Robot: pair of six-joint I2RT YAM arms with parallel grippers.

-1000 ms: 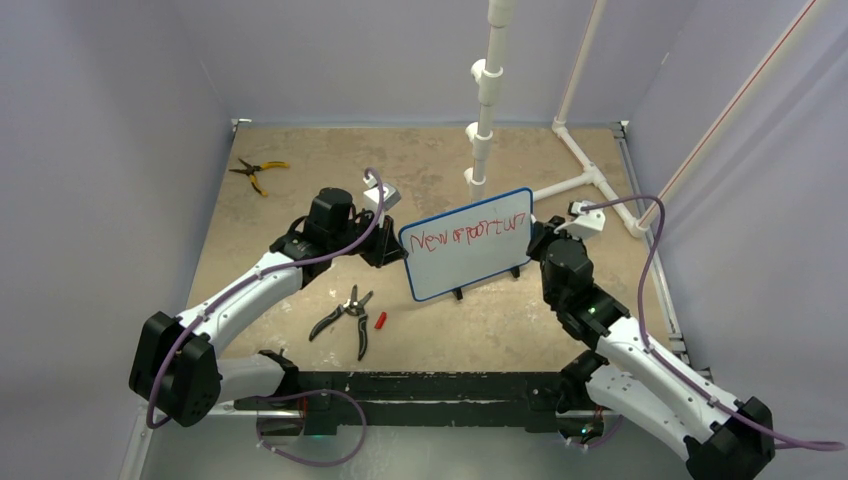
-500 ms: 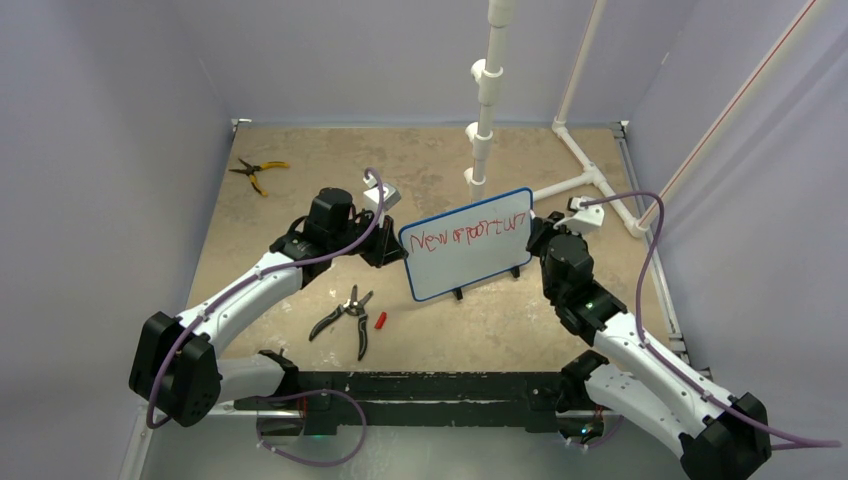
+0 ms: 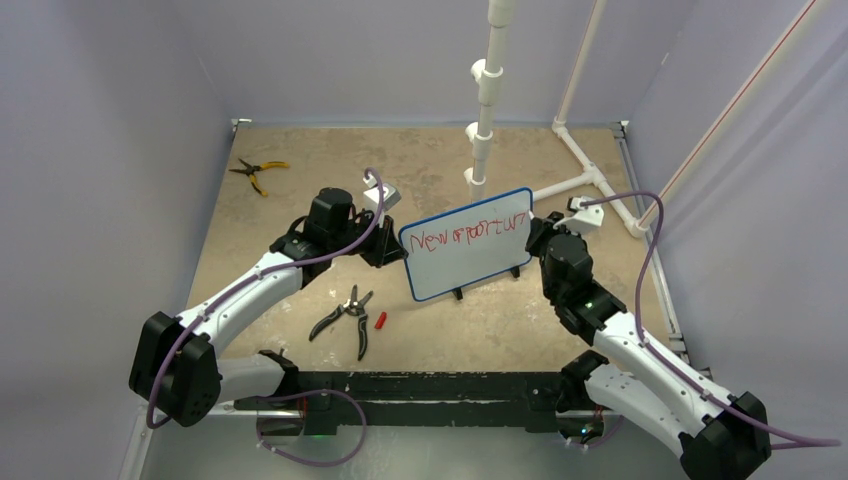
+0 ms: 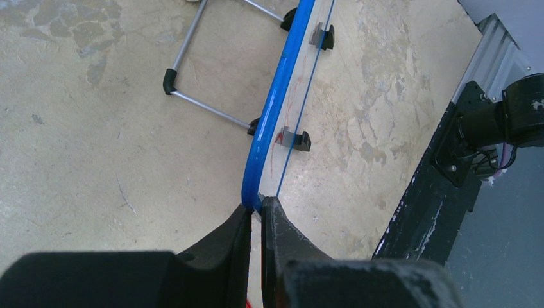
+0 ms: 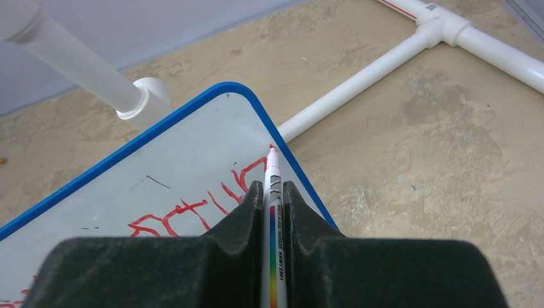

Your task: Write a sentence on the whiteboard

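The whiteboard [image 3: 465, 262] stands tilted on its small black feet in the middle of the table. Its blue frame runs edge-on through the left wrist view as the whiteboard [image 4: 274, 106]. One row of red lettering, the sentence [image 3: 470, 234], crosses its upper part and shows again as the sentence [image 5: 192, 215]. My left gripper [image 3: 393, 250] is shut on the board's left edge, and the left gripper [image 4: 256, 208] pinches the blue frame. My right gripper [image 3: 538, 232] is shut on a white marker [image 5: 274, 192]. The marker's red tip sits at the board's upper right corner, by the last stroke.
Yellow-handled pliers [image 3: 256, 171] lie at the far left. Black cutters [image 3: 345, 315] and a small red cap [image 3: 380, 320] lie in front of the board. A white pipe frame [image 3: 484, 110] rises behind it. A wire stand [image 4: 205, 109] props the board's back.
The right wrist has shifted slightly at the board's right edge. The board and the left arm have not moved.
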